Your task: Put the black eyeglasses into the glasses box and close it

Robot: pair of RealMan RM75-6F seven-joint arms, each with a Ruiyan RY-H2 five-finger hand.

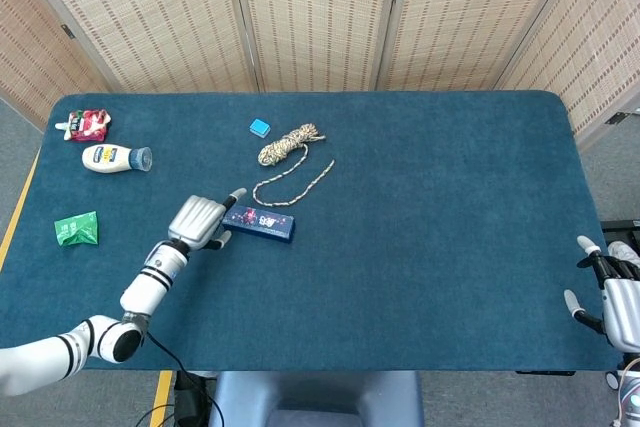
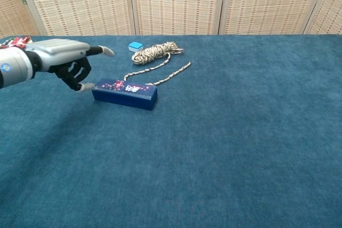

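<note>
Bright, even light from overhead fills both views, sharp throughout and free of glare, with only soft faint shadows on the blue table point(image 1: 420, 197) under the objects.

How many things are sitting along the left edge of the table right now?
3. A red snack packet in the far left corner, a white squeeze bottle just in front of it, and a green packet nearer the robot. Only the head view shows all of them.
</note>
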